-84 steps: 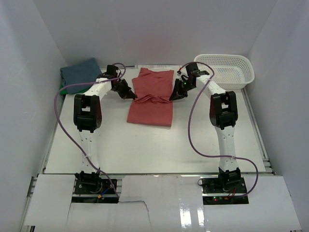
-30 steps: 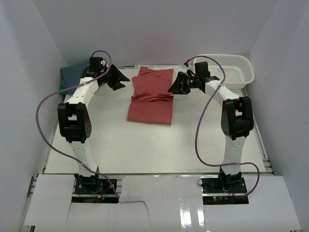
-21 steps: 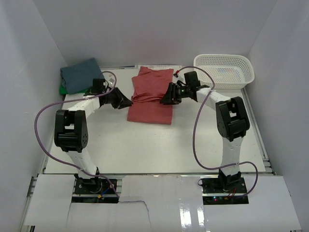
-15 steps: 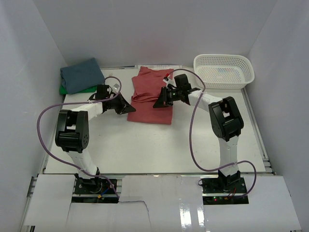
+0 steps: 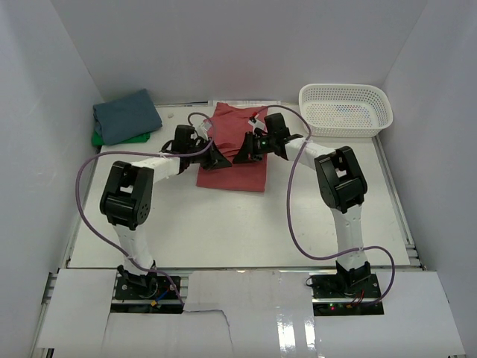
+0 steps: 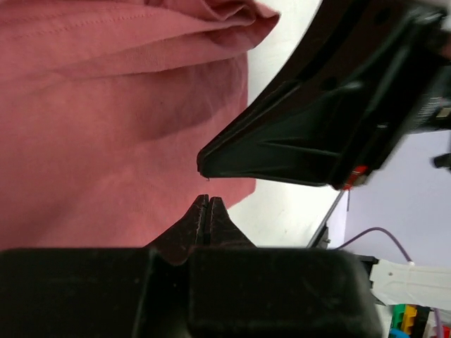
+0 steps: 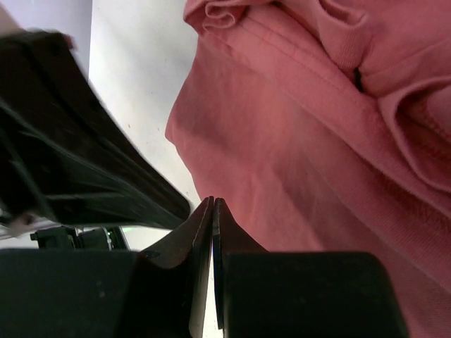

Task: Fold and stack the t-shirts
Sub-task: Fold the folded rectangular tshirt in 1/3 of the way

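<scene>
Both arms are in over the coral-red shirt (image 5: 238, 175), which lies part-folded in the middle of the desk (image 5: 223, 224), its far end bunched. The left pincer (image 6: 206, 204) is pressed together, tips over the shirt's middle. The right pincer (image 7: 212, 205) is pressed together as well, and the 2 sit near each other, nose to nose above the cloth. Whether either touches it, I can't tell. Back left, the slate-blue shirt (image 5: 127, 115) lies folded on the bright green shirt (image 5: 97, 138). The white mesh basket (image 5: 346, 112) is back right.
</scene>
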Available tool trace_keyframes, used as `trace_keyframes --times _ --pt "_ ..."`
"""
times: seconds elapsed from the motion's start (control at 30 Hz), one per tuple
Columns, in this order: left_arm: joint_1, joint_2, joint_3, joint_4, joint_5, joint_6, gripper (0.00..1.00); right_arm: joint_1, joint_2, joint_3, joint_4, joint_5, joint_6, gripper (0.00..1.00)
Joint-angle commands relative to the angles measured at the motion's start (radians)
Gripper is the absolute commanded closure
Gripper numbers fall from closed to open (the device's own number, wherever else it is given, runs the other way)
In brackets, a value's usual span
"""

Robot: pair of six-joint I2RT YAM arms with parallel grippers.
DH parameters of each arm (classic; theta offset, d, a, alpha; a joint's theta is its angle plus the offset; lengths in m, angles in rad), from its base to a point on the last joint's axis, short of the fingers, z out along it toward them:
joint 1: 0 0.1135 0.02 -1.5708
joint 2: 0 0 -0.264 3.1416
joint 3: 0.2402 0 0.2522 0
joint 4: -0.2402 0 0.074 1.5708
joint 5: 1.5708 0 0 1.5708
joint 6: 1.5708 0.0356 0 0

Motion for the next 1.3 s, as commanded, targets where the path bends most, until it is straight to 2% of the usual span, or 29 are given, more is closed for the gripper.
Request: trace_keyframes --times 0.0,0.17,0.6,1.27 --pt "-0.040 0.047 0.031 0.041 -0.061 0.033 1.00 0.007 0.009 0.054 0.040 -0.001 0.009 0.92" --pt "-0.061 0.116 -0.007 0.104 -0.057 0.019 1.00 0.010 0.025 0.072 0.039 0.001 0.020 0.92" --pt "-0.067 0.139 -0.095 0.152 -0.121 0.022 1.00 0.032 0.083 0.078 0.072 0.001 0.048 0.92" --pt "-0.099 0.056 -0.280 0.247 -0.140 -0.053 1.00 0.040 0.167 0.166 0.020 0.059 0.000 0.92"
